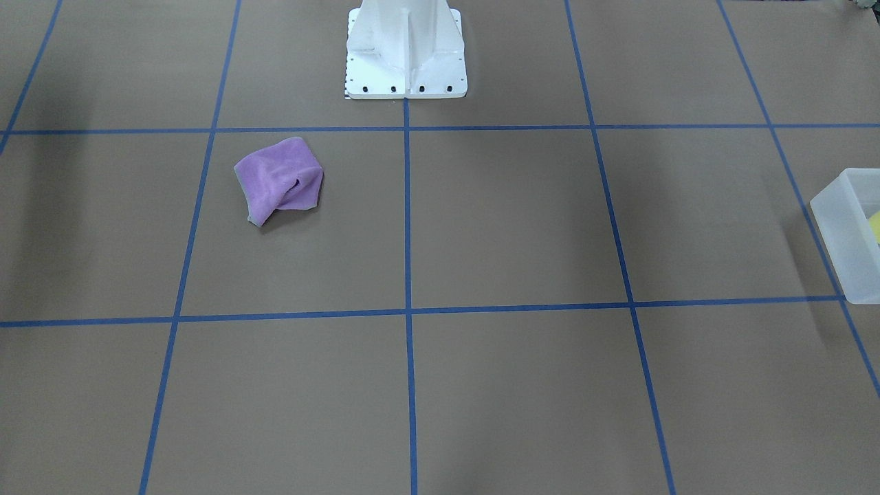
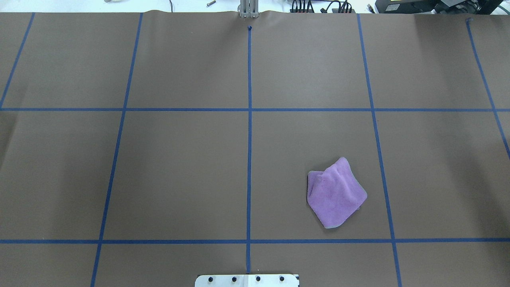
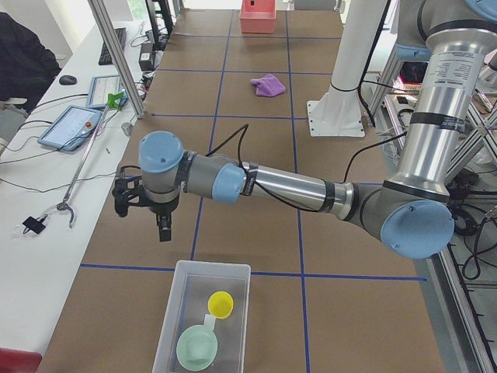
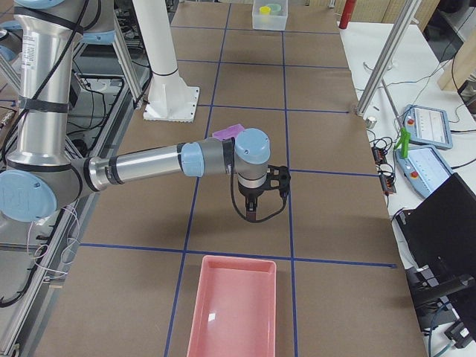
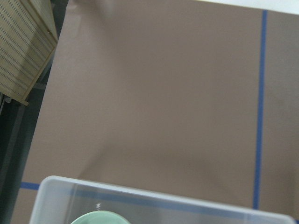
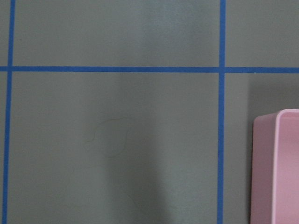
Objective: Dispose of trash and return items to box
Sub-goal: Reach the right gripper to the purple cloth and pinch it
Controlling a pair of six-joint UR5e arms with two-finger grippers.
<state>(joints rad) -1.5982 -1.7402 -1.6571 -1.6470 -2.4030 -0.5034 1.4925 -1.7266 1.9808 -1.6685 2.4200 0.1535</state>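
Observation:
The frosted-white box stands at the table's left end and holds the yellow cup and the mint-green bowl. It also shows in the front view and in the left wrist view, where the bowl's rim peeks in. My left gripper hangs above the table just beyond the box, apart from it; it is open. My right gripper hangs above bare table just short of a pink tray; it is open too.
A crumpled purple cloth lies on the brown table near the white robot base; it also shows in the front view. The pink tray's corner shows in the right wrist view. Tablets and cables lie on the side bench.

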